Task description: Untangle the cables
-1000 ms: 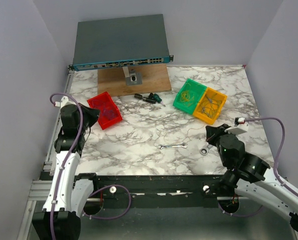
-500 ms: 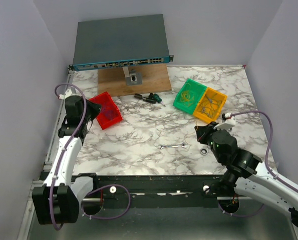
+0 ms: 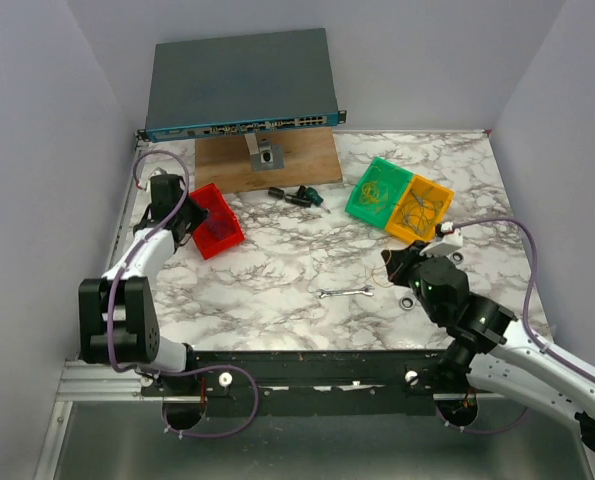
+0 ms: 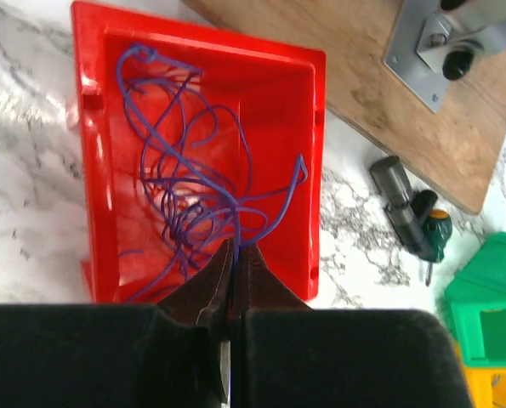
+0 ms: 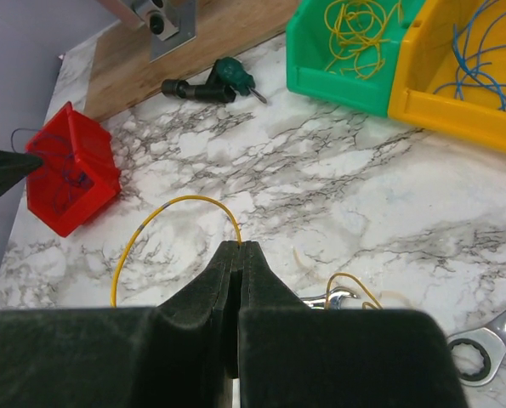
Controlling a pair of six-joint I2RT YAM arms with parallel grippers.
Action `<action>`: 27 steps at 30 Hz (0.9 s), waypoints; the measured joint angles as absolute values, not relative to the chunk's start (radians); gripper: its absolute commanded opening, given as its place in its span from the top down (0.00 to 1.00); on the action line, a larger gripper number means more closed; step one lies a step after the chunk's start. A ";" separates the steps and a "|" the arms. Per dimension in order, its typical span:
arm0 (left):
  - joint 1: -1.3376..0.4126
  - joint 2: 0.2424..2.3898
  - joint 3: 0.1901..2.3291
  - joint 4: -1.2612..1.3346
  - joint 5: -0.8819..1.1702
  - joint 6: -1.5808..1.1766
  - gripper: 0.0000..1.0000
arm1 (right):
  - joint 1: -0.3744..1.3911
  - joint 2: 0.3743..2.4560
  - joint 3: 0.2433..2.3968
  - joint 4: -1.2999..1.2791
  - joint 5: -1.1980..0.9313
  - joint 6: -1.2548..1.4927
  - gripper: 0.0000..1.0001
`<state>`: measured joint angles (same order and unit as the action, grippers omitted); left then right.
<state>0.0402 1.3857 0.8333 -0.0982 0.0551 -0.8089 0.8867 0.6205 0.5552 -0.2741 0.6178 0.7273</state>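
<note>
We see the left arm stretched up along the left edge of the white marble table [image 3: 277, 265], with its wrist turned to the right over the red plastic bin [image 4: 314, 170] in the upper left of the top view. The left gripper [image 4: 234, 248] points down at a slant into this bin. Its 2 fingers are pressed together, and 1 strand of the thin blue cables [image 4: 184, 191] runs in between the tips, so it looks pinched there. The rest of these cables lie as a loose tangle inside the bin.

The right arm comes in from the lower right corner of the top view. It is bent at the elbow, with the wrist well above the marble at the centre right, pointing to the upper left. The right gripper [image 5: 238, 248] is closed on 1 end of a thin yellow cable [image 5: 184, 200], which arcs to the left and goes down to the table. In the upper right of the right wrist view, a green plastic bin [image 5: 338, 89] holds yellow wires [image 5: 359, 30]. Touching it, a yellow plastic bin [image 5: 457, 119] holds blue wires [image 5: 491, 51].
</note>
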 measured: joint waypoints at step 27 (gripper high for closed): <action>0.039 1.291 0.898 -0.206 0.051 -0.733 0.31 | 0.724 1.191 1.048 -0.278 0.582 0.595 0.99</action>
<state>0.0395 1.2907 0.8978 -0.2058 0.0513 -0.7330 0.7242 1.1912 1.0485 -0.2779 0.5823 0.5945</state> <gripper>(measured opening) 0.575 0.031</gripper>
